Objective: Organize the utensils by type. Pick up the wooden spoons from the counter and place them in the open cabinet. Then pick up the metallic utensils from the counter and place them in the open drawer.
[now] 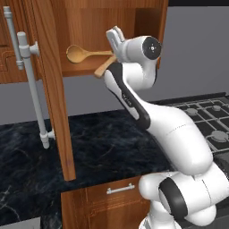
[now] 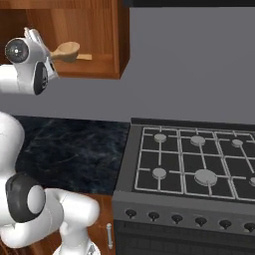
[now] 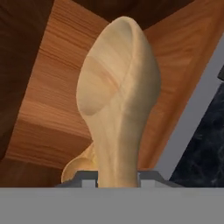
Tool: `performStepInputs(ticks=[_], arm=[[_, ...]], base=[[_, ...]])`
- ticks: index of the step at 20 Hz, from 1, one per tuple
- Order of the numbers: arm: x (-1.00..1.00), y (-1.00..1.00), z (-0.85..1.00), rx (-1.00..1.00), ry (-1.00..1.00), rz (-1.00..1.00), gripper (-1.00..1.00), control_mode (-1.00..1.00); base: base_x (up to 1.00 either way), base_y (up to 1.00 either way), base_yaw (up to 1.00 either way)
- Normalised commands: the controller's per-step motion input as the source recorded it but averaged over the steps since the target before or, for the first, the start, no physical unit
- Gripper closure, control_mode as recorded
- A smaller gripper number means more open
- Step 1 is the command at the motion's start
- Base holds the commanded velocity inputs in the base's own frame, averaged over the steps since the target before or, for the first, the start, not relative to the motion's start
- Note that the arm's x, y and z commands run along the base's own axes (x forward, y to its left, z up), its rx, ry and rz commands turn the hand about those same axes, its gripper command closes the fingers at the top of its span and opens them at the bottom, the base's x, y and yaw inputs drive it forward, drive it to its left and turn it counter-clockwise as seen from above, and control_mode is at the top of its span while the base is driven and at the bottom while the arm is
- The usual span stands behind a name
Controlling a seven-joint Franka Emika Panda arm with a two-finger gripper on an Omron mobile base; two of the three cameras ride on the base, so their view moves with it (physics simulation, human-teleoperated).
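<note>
One wooden spoon [image 3: 118, 100] is sitting clamped in the hand [image 3: 117, 177], filling the frame's middle. A second spoon [image 1: 80, 54] is lying in the open cabinet [image 1: 85, 27], upper left, above the black table [image 1: 103, 143].

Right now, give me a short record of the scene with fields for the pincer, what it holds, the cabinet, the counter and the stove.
pincer: raised at the open cabinet's shelf, shut on a wooden spoon
held item: light tan wooden spoon, bowl pointing away from the hand, handle between the fingers
second spoon: light tan wooden spoon lying on the shelf
cabinet: reddish-brown wooden wall cabinet, door swung open
counter: black marble-patterned countertop
stove: dark gas stove right of the counter
</note>
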Motion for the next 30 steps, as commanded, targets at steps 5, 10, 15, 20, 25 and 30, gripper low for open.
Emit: performStepInputs(ticks=[5,10,15,20,25,30], arm=[[0.71,0.01,0.00,0.22,0.00,-0.18,1.00,-1.00],[0.74,-0.03,0.00,0.18,0.00,-0.07,1.00,-1.00],[0.80,-0.12,0.01,0.18,0.00,0.02,1.00,-1.00],[0.66,-0.12,-0.06,0.08,0.00,0.09,1.00,-1.00],[0.59,-0.07,-0.15,0.01,0.00,0.08,1.00,-1.00],[0.45,0.00,-0.25,0.00,-0.05,0.00,1.00,-1.00]], base=[[0.00,0.00,0.00],[0.00,0.00,0.00],[0.00,0.00,0.00],[0.00,0.00,0.00],[0.00,0.00,0.00],[0.00,0.00,0.00]])
